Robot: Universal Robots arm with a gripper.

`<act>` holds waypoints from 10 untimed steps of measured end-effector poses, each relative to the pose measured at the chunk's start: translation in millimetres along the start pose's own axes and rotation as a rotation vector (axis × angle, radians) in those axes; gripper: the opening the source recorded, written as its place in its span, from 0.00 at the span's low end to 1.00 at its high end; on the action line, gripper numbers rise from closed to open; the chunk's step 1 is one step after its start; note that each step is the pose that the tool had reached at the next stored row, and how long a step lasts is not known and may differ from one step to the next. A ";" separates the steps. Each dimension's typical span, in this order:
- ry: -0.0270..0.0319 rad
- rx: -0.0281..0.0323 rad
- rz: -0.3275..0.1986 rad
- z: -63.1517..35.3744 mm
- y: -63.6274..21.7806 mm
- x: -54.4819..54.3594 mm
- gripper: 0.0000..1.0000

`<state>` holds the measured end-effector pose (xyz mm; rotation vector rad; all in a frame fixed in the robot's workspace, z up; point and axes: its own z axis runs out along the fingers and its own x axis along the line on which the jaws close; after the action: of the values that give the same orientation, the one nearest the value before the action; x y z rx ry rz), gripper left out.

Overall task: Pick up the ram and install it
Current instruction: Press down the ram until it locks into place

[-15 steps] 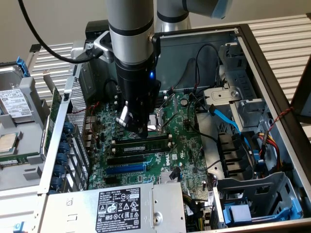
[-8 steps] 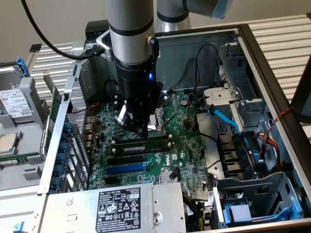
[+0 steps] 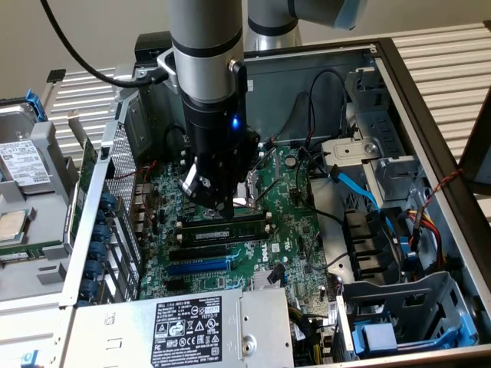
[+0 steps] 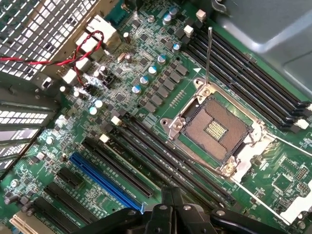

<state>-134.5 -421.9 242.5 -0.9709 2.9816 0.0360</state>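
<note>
1. Your gripper [image 4: 168,207] has its fingers pressed together with nothing pinched between them. In the exterior view the tips [image 3: 224,208] hang just above the ram, touching it or very nearly so; you cannot tell which.
2. The ram [image 3: 222,228] sits in a memory slot on the motherboard [image 3: 303,230], directly under the gripper. It is beside the empty memory slots [image 4: 170,161] and between the CPU socket [image 4: 217,127] and the blue expansion slot [image 4: 105,180].
3. Its long axis runs from the exterior view's left to its right, parallel to the blue slot. One end points at the perforated rear wall and the other at the drive bays. It appears to stand on its long edge.
4. Your step looks like installing rather than picking. Whether the ram is fully seated isn't clear. Any push calls for straight-down pressure on the top edge, centred, with no tilt.
</note>
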 end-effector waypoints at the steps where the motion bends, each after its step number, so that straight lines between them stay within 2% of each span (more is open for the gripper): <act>1: -0.0003 0.0002 0.013 0.0 0.0 0.0 0.11; 10: -0.0021 0.0024 0.131 0.1 0.0 0.0 0.11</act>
<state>-134.5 -421.9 242.4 -0.7727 3.0377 0.0340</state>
